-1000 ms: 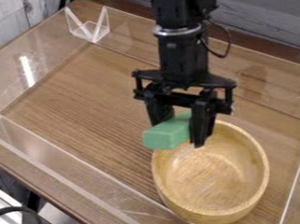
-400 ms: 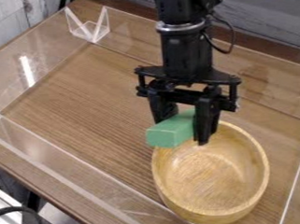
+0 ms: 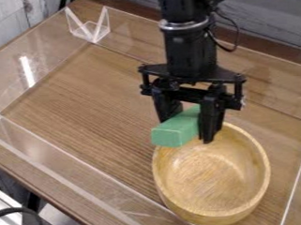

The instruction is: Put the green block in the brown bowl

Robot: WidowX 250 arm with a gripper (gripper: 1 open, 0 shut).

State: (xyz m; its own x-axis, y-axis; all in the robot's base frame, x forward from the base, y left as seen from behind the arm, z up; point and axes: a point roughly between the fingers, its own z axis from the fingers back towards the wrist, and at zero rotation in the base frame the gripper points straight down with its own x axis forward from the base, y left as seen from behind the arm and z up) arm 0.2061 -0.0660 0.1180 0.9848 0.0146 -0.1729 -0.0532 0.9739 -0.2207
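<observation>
The green block (image 3: 174,132) hangs in the air between the black fingers of my gripper (image 3: 188,128), which is shut on it. It hovers just over the far left rim of the brown bowl (image 3: 214,180), a round light-tan wooden bowl at the lower right of the wooden table. The bowl's inside shows nothing in it. The black arm rises straight up from the gripper to the top of the camera view.
A clear plastic wall (image 3: 67,156) runs along the table's front and left edges. A small clear stand (image 3: 88,24) sits at the far left. The table's right edge lies close beside the bowl.
The gripper has drifted slightly right and toward the bowl with the green block still in it. The bowl has not moved.
</observation>
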